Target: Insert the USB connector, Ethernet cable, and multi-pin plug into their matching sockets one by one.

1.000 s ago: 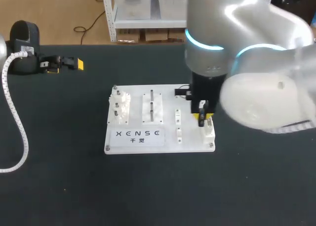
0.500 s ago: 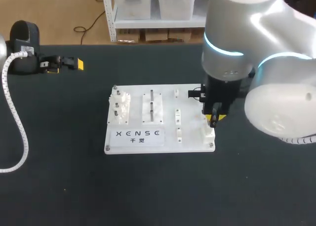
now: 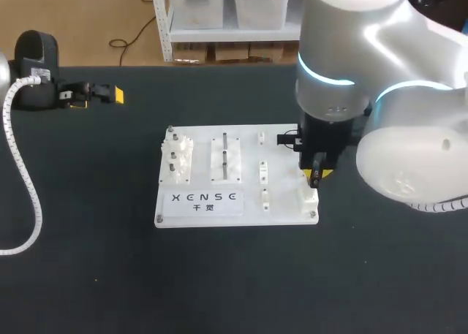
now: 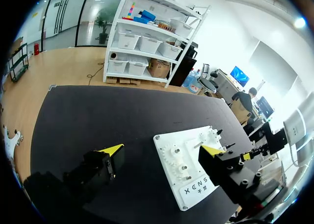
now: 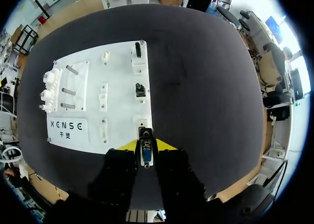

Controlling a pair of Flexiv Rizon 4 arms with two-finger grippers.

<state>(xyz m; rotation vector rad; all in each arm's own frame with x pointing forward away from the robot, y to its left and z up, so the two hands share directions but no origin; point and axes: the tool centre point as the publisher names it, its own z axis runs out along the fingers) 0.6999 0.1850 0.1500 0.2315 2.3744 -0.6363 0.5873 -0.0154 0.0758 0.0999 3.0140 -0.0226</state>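
Observation:
The white socket board lies mid-table. My right gripper hangs over its right front corner, above a white socket block. In the right wrist view the gripper is shut on the multi-pin plug, blue face showing, just short of the nearest socket. Further along that edge, a black part sits in the middle socket and another in the far socket. My left gripper rests at the table's far left, open and empty.
The board also carries upright pegs, a toothed white block and small white clips. A white ribbed hose trails along the left side. Dark tabletop surrounds the board.
My right arm has swung rightward, uncovering a small white clip at the back of the board. The gripper with the plug shifted only slightly, staying near the board's right front corner.

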